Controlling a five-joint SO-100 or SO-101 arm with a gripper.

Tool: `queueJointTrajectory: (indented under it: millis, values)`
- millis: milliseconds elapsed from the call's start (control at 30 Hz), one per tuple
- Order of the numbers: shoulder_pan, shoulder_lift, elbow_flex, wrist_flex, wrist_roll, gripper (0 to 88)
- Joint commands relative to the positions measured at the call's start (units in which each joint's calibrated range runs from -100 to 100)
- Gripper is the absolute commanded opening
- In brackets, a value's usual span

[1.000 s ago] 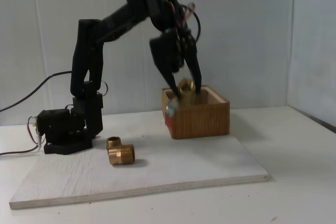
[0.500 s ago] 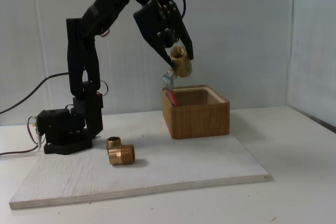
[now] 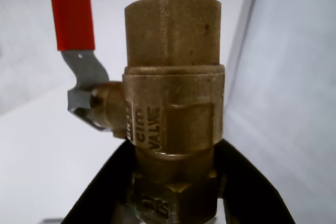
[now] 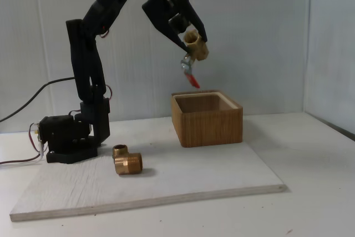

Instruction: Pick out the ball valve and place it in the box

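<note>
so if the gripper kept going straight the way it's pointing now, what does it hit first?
Probably the box or the table. The gripper, shut on the ball valve, points down and right in the fixed view; that line seems to come down on the box or the table near it, though depth is unclear.

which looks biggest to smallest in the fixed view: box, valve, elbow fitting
1. Box, clearly the largest.
2 and 3. Valve and elbow fitting look about alike in size; the valve is held up in the gripper at a different distance from the camera, so ranking those two is unsure.
</note>
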Motion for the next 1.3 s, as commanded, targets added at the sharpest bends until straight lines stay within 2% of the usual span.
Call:
queueJointTrajectory:
  millis: [0,267,433,1067,1267]
  values:
    - [-3.43,-3.65,-2.53,0.86,-4.20,0.7]
    - [-12.65,-3.31,4.51,0.77,-9.22,0.7]
    - [-16.56,-3.31,9.56,0.69,-10.62,0.7]
    - [-17.82,-3.06,14.35,-8.78,-10.77,0.8]
    - [-17.89,4.15,12.00,-10.59,-10.77,0.8]
